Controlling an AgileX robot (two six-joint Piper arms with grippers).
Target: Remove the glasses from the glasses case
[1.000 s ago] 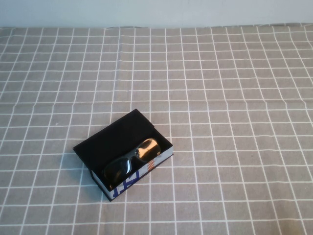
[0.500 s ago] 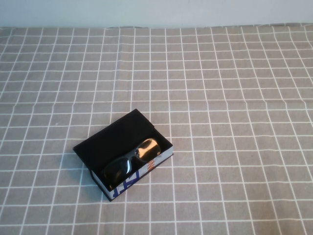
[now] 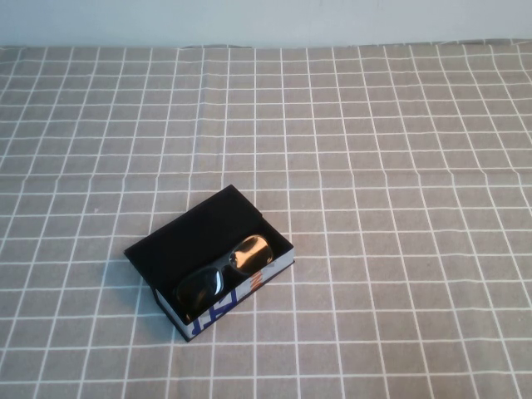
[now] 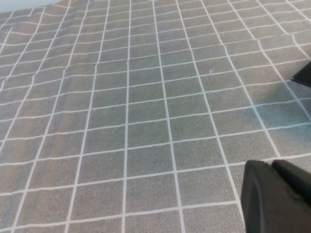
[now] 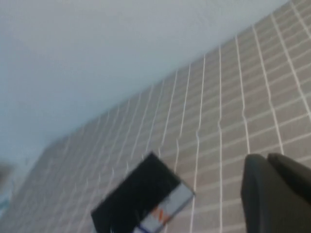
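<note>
Nothing on the table has moved since the earlier frames: the glasses case (image 3: pixel 209 261) lies where it did on the checked cloth of the bench (image 3: pixel 399 166), with neither arm in the high view. We see the left pincer (image 4: pixel 276 196) only as a dark block at the edge of its own wrist view, hanging over bare cloth with one black corner of the case just showing; whether its fingers are parted we cannot tell, and it holds nothing we can see. The right pincer (image 5: pixel 277 191) is likewise a dark mass at the edge of its view, looking toward the case from well off, and its opening is equally unreadable. The case sits open, a flat black box turned diagonally, and the glasses (image 3: pixel 226 270) rest inside against its white printed side, one lens glinting gold. From here we judge the main risk to be a pincer catching the case wall along with the frame, which would drag or lift the light box. A grip on the slick curved lens might also slip, and the glasses appear to lie close to that wall, leaving little room.
</note>
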